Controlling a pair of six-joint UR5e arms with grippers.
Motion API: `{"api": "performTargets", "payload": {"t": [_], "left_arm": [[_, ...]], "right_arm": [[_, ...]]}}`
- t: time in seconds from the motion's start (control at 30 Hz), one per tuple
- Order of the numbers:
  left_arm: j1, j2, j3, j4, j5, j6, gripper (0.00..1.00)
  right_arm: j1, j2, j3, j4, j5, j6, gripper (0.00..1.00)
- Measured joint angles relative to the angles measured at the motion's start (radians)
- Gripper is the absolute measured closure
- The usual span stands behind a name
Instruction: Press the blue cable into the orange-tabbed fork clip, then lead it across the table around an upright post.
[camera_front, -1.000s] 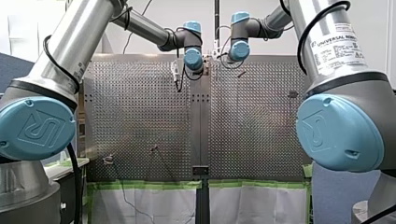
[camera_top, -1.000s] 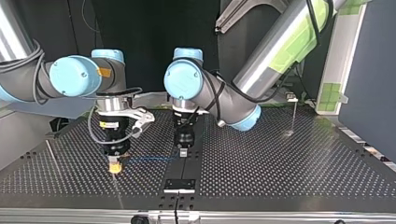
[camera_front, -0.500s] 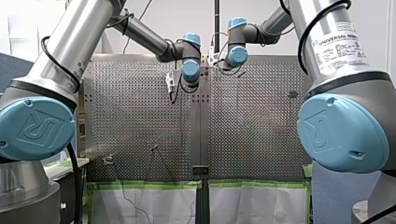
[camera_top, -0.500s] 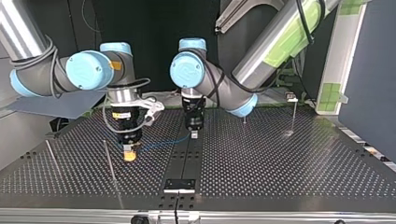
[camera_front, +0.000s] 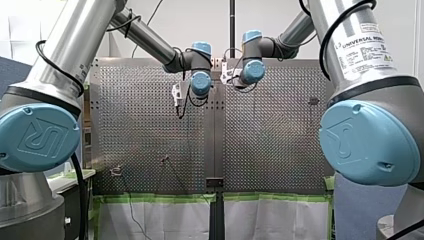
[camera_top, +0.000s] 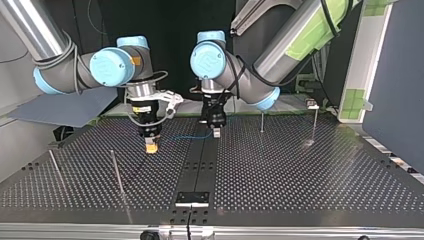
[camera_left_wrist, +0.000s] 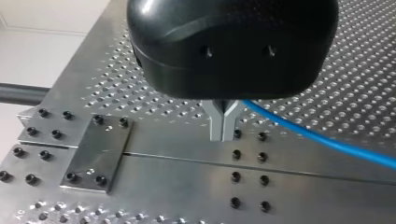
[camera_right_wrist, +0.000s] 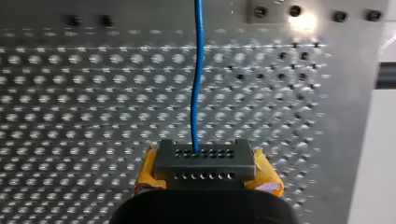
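**Both grippers pinching blue cable, held off the table at the far side**

Top view: R gripper (camera_top: 151, 148), yellow pads, points straight down, high over the perforated table (camera_top: 310, 180). L gripper (camera_top: 216, 133) hangs at its 3 o'clock, over the dark centre strip (camera_top: 199, 165). Blue cable (camera_top: 184, 136) spans btwn the two w/ a shallow sag, clear of the surface.

L wrist view: metal fingers pressed together into a narrow V, no gap at the tips. Cable comes out at their side, up near the black body, and runs away over the holes. Under the fingers is the centre strip w/ black screws. A bolted plate (camera_left_wrist: 95, 154) lies beside it.

R wrist view: pads closed on the cable. It leaves the middle of the grey fingertip block and goes straight ahead over the table.

Top view, other items: thin upright post (camera_top: 261, 122) near L gripper at its 3 o'clock, second post (camera_top: 315, 120) further out, same direction. Thin rod (camera_top: 116, 172) at 8 o'clock of R gripper, another rod (camera_top: 55, 167) out toward 9 o'clock.

Front view: both wrists side by side at the table's 12 o'clock; fingers too small to read there.
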Motion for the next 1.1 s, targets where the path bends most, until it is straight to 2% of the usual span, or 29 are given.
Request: {"api": "performTargets", "payload": {"t": [0.27,0.53,0.67,0.97,1.1], "left_arm": [[0.001,0.000,-0.078,0.063,0.000,-0.019,1.00],[0.006,-0.001,-0.152,0.138,0.025,-0.045,1.00],[0.006,-0.001,-0.189,0.175,0.030,-0.054,1.00],[0.007,-0.001,-0.278,0.264,0.048,-0.103,1.00],[0.009,-0.001,-0.314,0.300,0.062,-0.113,1.00]], "right_arm": [[0.008,0.002,0.078,-0.015,0.001,0.001,1.00],[0.009,0.018,0.151,-0.083,-0.004,0.021,1.00],[0.013,0.051,0.164,-0.101,-0.008,0.020,1.00],[0.019,0.116,0.171,-0.107,-0.008,0.017,1.00],[0.027,0.151,0.171,-0.108,-0.008,0.007,1.00]]}}
